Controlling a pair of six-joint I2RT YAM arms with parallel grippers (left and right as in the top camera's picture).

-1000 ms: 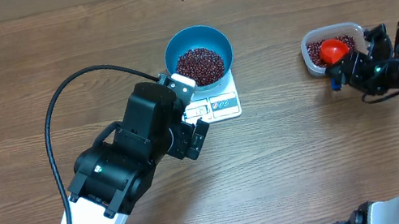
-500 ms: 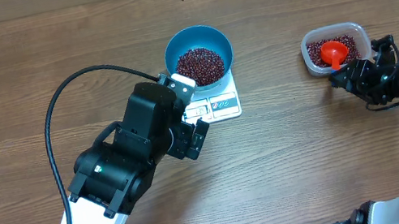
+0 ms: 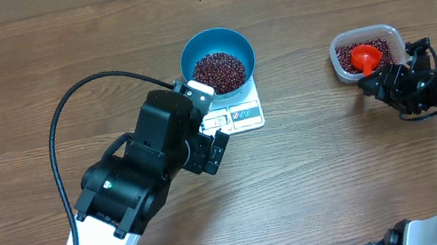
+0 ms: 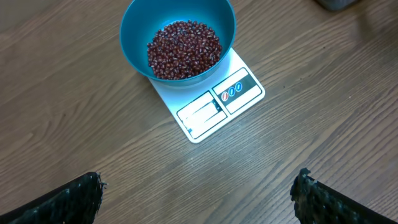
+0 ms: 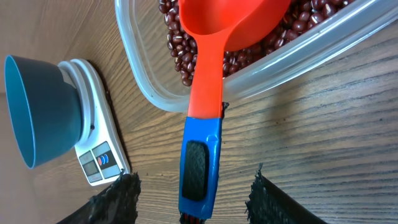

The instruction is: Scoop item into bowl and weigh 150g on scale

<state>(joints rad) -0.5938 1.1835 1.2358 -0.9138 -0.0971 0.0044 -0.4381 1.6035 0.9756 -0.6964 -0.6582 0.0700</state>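
The blue bowl (image 3: 188,54) stands on the white scale (image 3: 242,116) with a heap of dark red beans (image 3: 218,70) inside it. In the left wrist view the bowl (image 4: 134,37) and scale (image 4: 217,106) lie ahead of my left gripper (image 4: 199,186), which is open over bare wood. A red scoop (image 3: 362,57) lies with its cup in the clear tub (image 3: 337,61) of beans, its blue handle (image 5: 199,162) sticking out over the rim. My right gripper (image 5: 194,186) is open, its fingers on either side of the handle with a gap on both sides.
The left arm's black body (image 3: 145,167) and its cable (image 3: 63,109) cover the table left of the scale. The tub (image 5: 143,81) sits near the right edge, a hand's width right of the bowl (image 5: 43,112).
A second ago my right gripper was up against the tub beside the scoop. It has since barely moved, with the scoop resting in the tub. The left arm is unchanged.
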